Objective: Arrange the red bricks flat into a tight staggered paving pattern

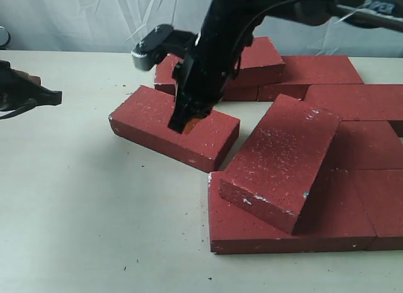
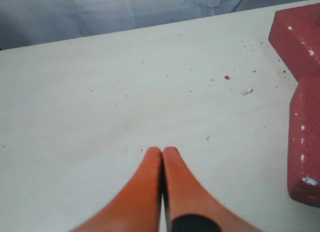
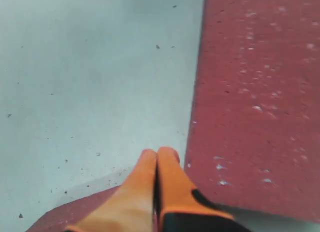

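- my right gripper has its orange fingers pressed together, holding nothing, tip down well above the bricks.
- my left gripper is closed and empty too, over bare table at the left edge.
- the loose brick lies flat and askew, left of the laid bricks; a tilted brick leans across their near row.
- i judge the bricks heavy, rigid and grippy, with chip-prone corners: better shoved from a side face, or pinched across the narrow width.
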Motion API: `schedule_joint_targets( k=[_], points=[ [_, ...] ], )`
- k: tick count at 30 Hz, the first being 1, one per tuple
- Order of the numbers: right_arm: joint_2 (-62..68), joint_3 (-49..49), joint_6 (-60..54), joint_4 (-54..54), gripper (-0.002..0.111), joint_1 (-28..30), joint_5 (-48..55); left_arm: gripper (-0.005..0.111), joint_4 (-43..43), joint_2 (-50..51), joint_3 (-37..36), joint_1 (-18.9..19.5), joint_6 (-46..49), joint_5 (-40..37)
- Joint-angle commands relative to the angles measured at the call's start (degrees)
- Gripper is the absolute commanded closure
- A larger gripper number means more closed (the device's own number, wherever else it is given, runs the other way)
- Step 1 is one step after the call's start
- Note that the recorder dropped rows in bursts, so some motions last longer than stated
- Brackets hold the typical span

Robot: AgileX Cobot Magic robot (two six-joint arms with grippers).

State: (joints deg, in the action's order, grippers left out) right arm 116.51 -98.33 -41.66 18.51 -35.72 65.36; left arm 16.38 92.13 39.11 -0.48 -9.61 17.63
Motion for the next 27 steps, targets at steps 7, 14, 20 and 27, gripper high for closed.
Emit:
schedule_joint_targets(
  k=[7, 14, 20, 27],
  points=[
    [8.6, -2.7, -4.9, -0.7, 0.109, -4.4, 4.6, 0.107, 26.7, 9.0, 4.8, 0.3, -26.2, 6.0],
    [10.7, -2.7, -4.8, -3.2, 0.109, -4.4, 4.6, 0.107, 29.7, 14.1, 6.1, 0.3, -29.4, 11.5],
    [12.7, -2.7, -4.5, -10.7, 0.109, -4.4, 1.2, 0.107, 29.7, 14.1, 6.1, 0.3, -29.4, 11.9],
    [13.1, -2.7, -3.7, -13.5, 0.109, -4.4, -10.6, 0.107, 30.3, 14.1, 6.1, 0.3, -29.4, 12.8]
  ],
)
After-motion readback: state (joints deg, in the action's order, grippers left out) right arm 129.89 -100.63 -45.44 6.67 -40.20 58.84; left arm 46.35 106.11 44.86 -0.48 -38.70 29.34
